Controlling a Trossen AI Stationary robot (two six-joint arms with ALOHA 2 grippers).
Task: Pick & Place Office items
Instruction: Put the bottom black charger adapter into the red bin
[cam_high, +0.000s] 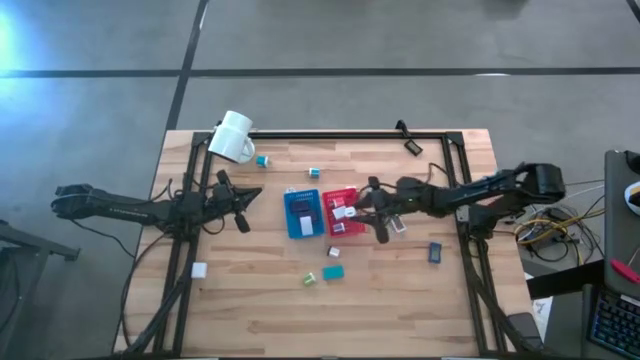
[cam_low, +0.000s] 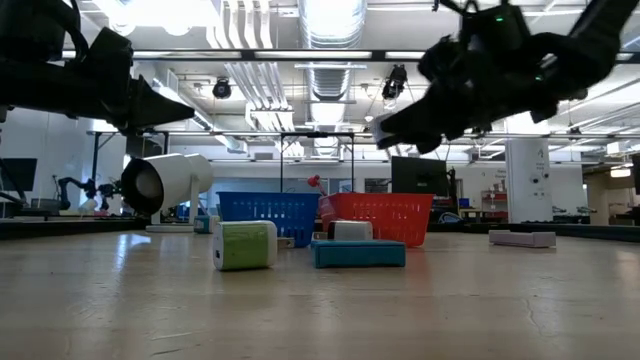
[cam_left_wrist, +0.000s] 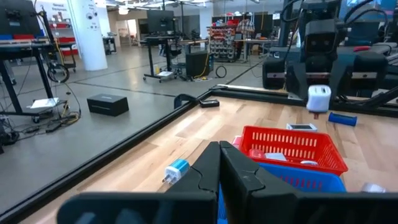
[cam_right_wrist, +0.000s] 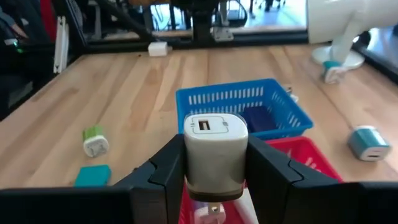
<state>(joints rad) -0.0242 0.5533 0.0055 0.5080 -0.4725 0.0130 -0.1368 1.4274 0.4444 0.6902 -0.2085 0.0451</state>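
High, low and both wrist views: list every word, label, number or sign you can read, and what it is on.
None can be read in any view.
White charger block held in the right gripper: its face shows only a port slot, no print.
Red basket and blue basket: no lettering visible.
White mug: plain.
Shelves and screens in the room behind: any signs are too small and blurred to read.

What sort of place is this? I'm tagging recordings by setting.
Most likely a robotics lab or open workshop: exposed ceiling ducts, a bare concrete floor with equipment carts and shelving beyond, and a framed wooden table where the right gripper holds a white charger block.
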